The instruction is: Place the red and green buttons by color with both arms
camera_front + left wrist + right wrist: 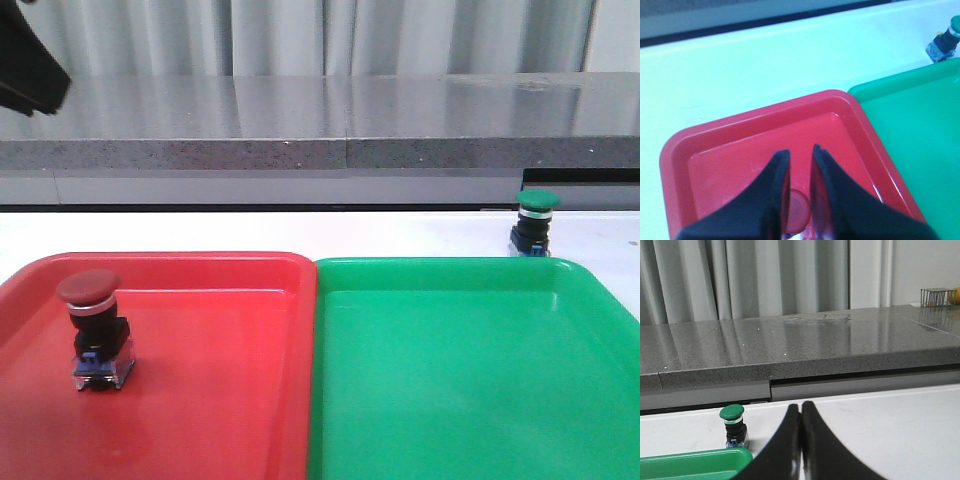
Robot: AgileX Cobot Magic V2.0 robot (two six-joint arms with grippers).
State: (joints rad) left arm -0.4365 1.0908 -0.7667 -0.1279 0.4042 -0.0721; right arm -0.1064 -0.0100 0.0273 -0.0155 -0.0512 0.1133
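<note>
**Red button sorted, green button waiting outside its tray**

I see the red button (93,330) standing upright inside the red tray (230,400), toward its left side, so I judge that half of the job finished. My left gripper (801,152) hangs above it; in the left wrist view the red cap shows through the gap between the two fingers (777,190), which stand parted with nothing between them. I read that claw as closing and empty.

The green button (535,222) stands upright on the white table (300,235), just beyond the far right corner of the green tray (470,380), not in it. That is the step in hand.

My right gripper (801,407) is up off the table, its two fingertips pressed together with nothing held. In the right wrist view the green button sits well off its line, just past the tray's rim.

For the next move I judge I must part the right fingers, bring them over the green cap, come down around its dark body or silver collar, close, lift over the rim and set it in the green tray. The button is small and top-heavy-looking, so a glancing touch could tip it.
</note>
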